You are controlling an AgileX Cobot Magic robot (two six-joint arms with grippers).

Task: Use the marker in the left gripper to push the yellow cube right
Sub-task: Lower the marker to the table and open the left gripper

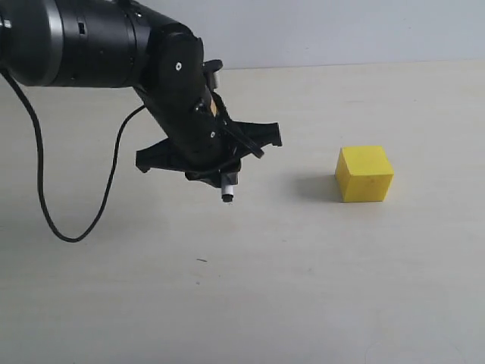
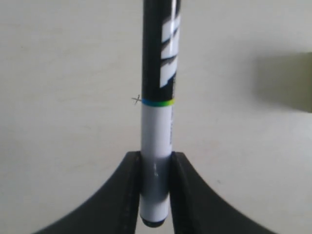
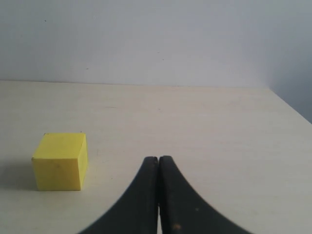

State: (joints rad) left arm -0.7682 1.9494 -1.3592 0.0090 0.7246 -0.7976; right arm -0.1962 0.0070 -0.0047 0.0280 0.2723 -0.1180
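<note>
The yellow cube rests on the pale table at the right of the exterior view, and also shows as the cube in the right wrist view. My left gripper hangs above the table to the cube's left, well apart from it, shut on the marker. The marker's white, black-tipped end pokes down below the fingers, well above the table. In the left wrist view the marker runs between the gripper's black fingers, which clamp its white barrel. My right gripper is shut and empty, with the cube off to one side.
A black cable loops from the left arm down over the table at the left. The table's far edge meets a plain wall. In the right wrist view the table's side edge shows.
</note>
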